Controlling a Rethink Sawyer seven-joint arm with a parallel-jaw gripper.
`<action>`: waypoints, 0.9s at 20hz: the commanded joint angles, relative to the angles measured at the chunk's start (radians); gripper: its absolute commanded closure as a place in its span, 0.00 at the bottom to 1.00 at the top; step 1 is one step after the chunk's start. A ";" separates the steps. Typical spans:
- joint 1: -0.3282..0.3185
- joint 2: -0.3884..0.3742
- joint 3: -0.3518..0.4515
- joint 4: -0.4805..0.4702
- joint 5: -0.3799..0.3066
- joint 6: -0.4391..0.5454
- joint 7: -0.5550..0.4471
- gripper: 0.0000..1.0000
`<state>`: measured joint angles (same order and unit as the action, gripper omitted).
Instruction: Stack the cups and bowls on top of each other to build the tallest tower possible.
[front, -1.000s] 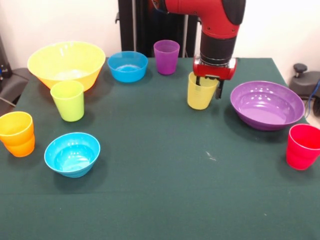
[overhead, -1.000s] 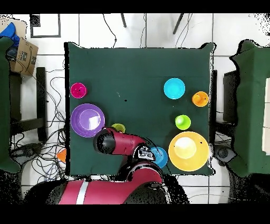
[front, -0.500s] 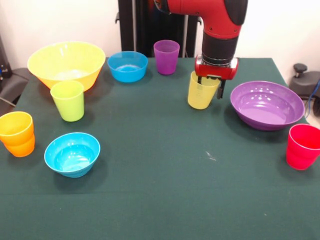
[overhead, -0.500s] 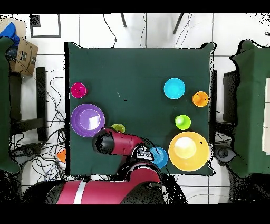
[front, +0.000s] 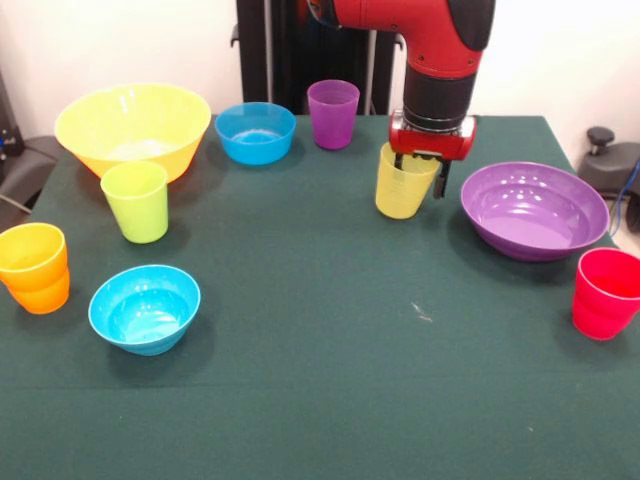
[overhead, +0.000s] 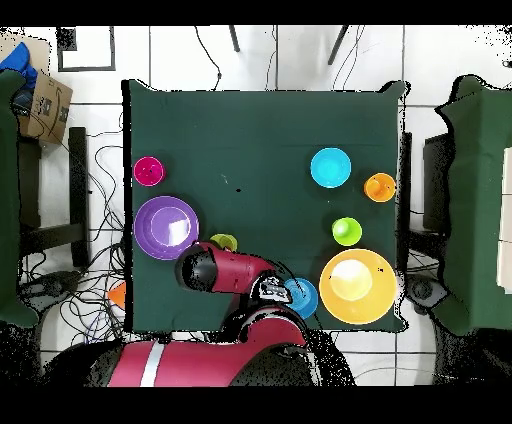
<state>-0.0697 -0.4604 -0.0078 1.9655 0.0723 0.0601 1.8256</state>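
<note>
Green cloth covers the table (front: 330, 400), with cups and bowls spread all over it and nothing stacked so far. Up top, the gripper (front: 417, 180) has its fingers open at the rim of the yellow cup (front: 402, 185), which is slightly tilted, just beside the wide purple bowl (front: 533, 210). The purple cup (front: 332, 113), both blue bowls (front: 255, 132) (front: 144, 308), lime cup (front: 136, 201), big yellow bowl (front: 133, 127) and red cup (front: 605, 293) all sit apart.
</note>
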 joint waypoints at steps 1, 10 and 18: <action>-0.020 0.007 0.050 -0.089 -0.048 -0.014 0.084 1.00; 0.009 0.006 0.028 -0.099 -0.032 0.029 0.088 1.00; 0.011 0.000 0.026 -0.126 -0.021 0.043 0.087 1.00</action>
<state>-0.0699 -0.4824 -0.0257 1.9498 0.0675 0.0583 1.8256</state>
